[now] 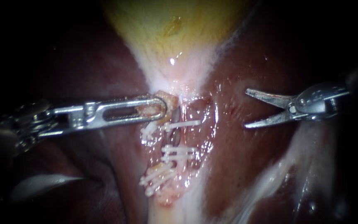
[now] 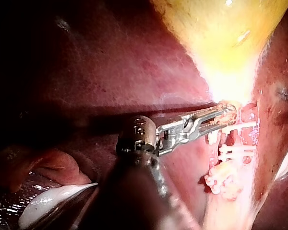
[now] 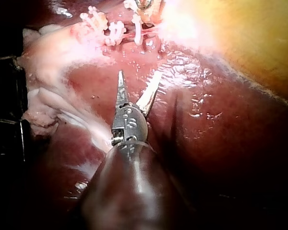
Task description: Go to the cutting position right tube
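Observation:
My left instrument (image 1: 156,108) comes in from the left, its slotted jaws shut on a lump of tissue at the gallbladder's narrow end; it shows the same way in the left wrist view (image 2: 223,116). Just below it, several white clips (image 1: 180,150) cross the tubes (image 1: 193,120). My right instrument (image 1: 246,108) has two pointed blades standing open. It hovers over the liver to the right of the clipped tubes, apart from them. In the right wrist view the open blades (image 3: 139,79) point toward the clips (image 3: 116,28), which lie well ahead.
The yellow gallbladder (image 1: 166,25) fills the upper middle, with dark red liver (image 1: 237,166) on both sides. Pale white tissue strands (image 1: 270,182) run along the lower right. A white glossy object (image 2: 53,201) lies beside my left instrument's shaft.

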`<action>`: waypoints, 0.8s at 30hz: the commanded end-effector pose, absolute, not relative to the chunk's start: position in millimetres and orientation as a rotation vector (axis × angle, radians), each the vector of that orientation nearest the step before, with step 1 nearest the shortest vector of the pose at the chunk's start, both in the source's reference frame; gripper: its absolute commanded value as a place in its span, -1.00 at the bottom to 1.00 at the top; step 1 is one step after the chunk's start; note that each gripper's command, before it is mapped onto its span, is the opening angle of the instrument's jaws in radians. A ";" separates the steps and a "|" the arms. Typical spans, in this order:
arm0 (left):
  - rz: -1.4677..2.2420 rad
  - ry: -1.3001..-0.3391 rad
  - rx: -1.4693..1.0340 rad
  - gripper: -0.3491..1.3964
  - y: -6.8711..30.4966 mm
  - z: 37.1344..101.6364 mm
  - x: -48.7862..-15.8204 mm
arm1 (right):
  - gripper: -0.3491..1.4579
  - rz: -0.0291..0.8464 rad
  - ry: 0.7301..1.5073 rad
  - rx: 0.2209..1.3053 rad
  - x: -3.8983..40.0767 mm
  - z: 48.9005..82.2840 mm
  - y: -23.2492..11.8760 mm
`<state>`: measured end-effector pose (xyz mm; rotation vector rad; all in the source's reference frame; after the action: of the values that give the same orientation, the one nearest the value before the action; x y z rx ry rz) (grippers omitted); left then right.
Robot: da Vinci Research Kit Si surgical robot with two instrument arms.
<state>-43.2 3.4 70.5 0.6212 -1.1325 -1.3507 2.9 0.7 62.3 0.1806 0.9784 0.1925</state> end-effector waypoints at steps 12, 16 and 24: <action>-1.362 -1.125 0.631 -1.00 5.2 68.2 -40.4 | 0.99 0.192 0.978 0.181 2.9 62.3 0.7; -1.385 -1.145 0.629 -1.00 6.1 66.2 -38.9 | 0.99 0.192 0.978 0.181 2.9 62.3 0.7; -1.387 -1.164 0.619 -1.00 6.5 64.5 -38.1 | 0.99 0.193 0.978 0.181 2.9 62.3 0.7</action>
<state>-38.1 6.5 64.5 0.6191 -1.1626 -1.3876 2.9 0.7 62.3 0.1811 0.9781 0.1923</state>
